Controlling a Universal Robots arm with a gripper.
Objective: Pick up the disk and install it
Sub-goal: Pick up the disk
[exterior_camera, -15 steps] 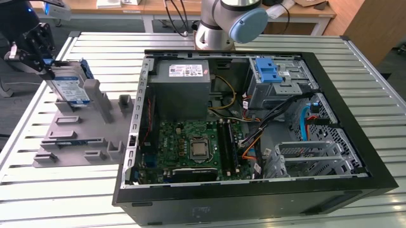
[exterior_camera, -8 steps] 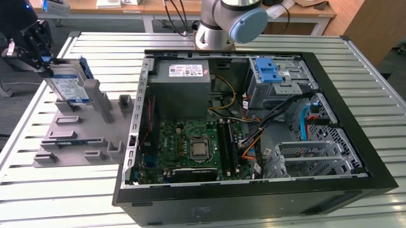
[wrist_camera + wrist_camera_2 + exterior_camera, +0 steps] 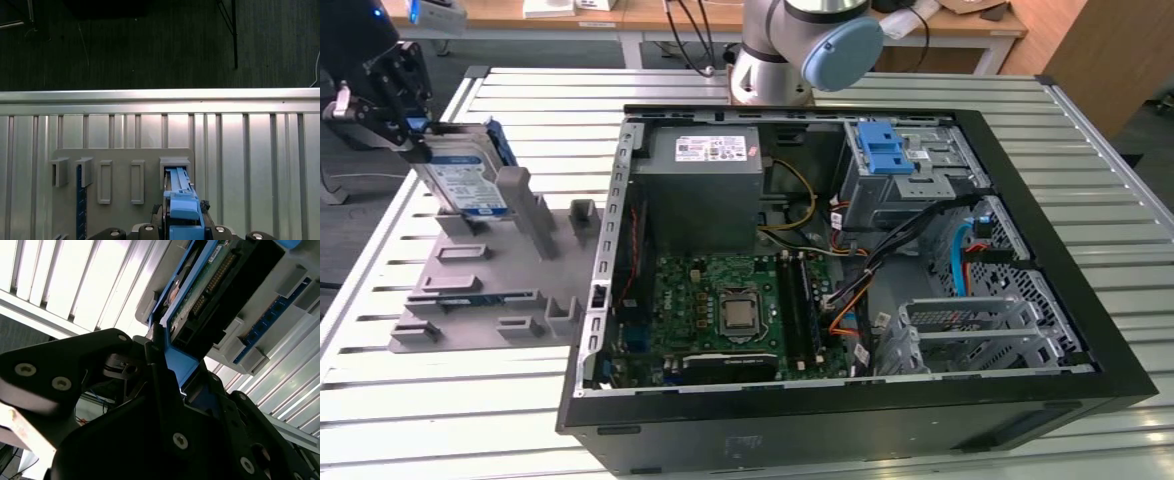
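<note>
The disk (image 3: 460, 178), silver with a white-and-blue label in a blue carrier frame, stands on edge in a slot of the grey holder block (image 3: 480, 290) at the exterior view's left. My gripper (image 3: 430, 135) sits at the disk's upper end, shut on the blue frame. In the first wrist view the frame's blue edge (image 3: 181, 200) runs from between my fingers (image 3: 182, 229) to a holder slot (image 3: 175, 164). In the second wrist view the black fingers (image 3: 160, 365) clamp the blue frame, and the disk's circuit-board side (image 3: 200, 290) shows beyond them.
An open black computer case (image 3: 1067, 330) lies on the slatted metal table (image 3: 560, 110), with the motherboard (image 3: 734, 310), a grey power-supply box (image 3: 700, 185) and a metal drive bay topped by a blue latch (image 3: 887, 150). The arm's base (image 3: 781, 60) stands behind the case.
</note>
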